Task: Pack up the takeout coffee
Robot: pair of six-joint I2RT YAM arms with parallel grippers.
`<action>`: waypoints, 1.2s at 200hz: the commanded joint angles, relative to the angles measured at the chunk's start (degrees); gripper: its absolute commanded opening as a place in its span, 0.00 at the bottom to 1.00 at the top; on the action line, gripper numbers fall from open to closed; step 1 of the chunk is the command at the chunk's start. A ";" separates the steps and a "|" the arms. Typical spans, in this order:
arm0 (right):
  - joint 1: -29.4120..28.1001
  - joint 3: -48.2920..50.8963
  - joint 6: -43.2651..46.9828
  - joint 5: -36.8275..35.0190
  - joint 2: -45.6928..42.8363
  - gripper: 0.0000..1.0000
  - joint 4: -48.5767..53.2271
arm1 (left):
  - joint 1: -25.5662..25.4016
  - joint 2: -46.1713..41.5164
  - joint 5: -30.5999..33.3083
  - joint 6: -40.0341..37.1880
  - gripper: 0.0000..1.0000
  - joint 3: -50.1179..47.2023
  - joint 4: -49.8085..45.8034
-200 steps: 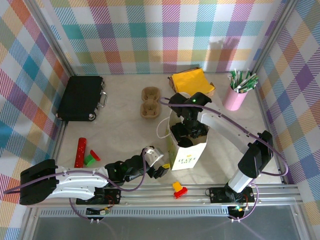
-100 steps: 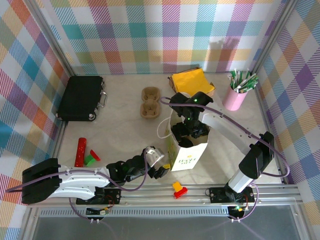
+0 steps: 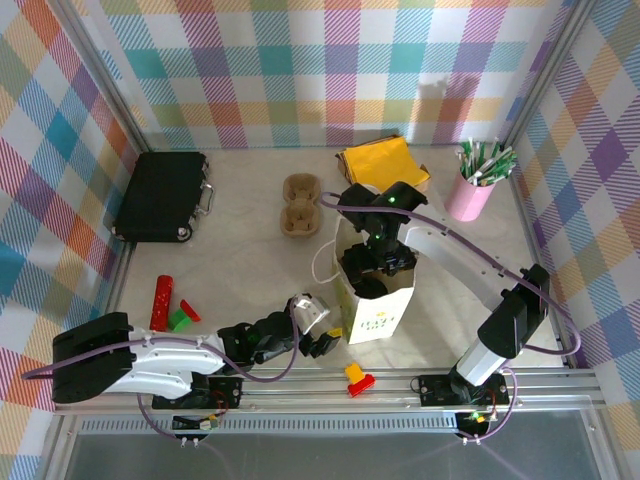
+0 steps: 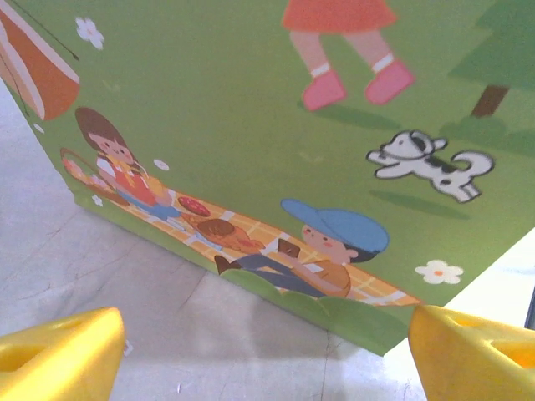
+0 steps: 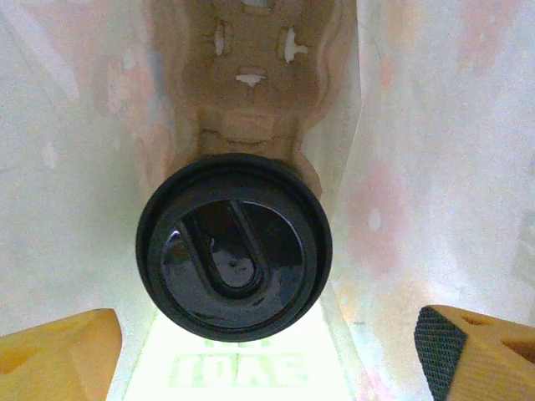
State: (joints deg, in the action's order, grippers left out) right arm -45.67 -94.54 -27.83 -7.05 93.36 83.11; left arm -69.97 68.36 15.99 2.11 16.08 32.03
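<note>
Black plastic lids the takeout coffee [image 5: 234, 244], which stands upright in a brown pulp carrier [image 5: 251, 75] inside the paper bag [image 3: 378, 312]. The right pincer [image 5: 267, 355] hangs in the bag's mouth straight above the cup, fingers spread wide to either side of the lid and clear of it. The left pincer [image 4: 266, 355] is low over the counter [image 4: 100, 276], also spread wide, facing the bag's green printed side and holding nothing.
</note>
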 commanded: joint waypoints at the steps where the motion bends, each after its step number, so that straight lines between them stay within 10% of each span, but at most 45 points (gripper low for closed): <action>1: -0.55 -2.28 -0.29 -0.79 -1.19 0.92 2.60 | 0.63 1.65 0.32 1.21 0.87 -0.90 3.98; 240: -0.52 -20.46 0.39 -3.14 -7.51 0.91 6.72 | 0.63 3.09 0.88 1.23 0.87 0.10 3.44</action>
State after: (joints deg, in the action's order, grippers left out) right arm -45.87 -111.85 -28.05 -9.02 87.92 88.05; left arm -69.95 73.21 16.10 3.20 15.77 35.97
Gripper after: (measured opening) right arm 0.907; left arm 0.870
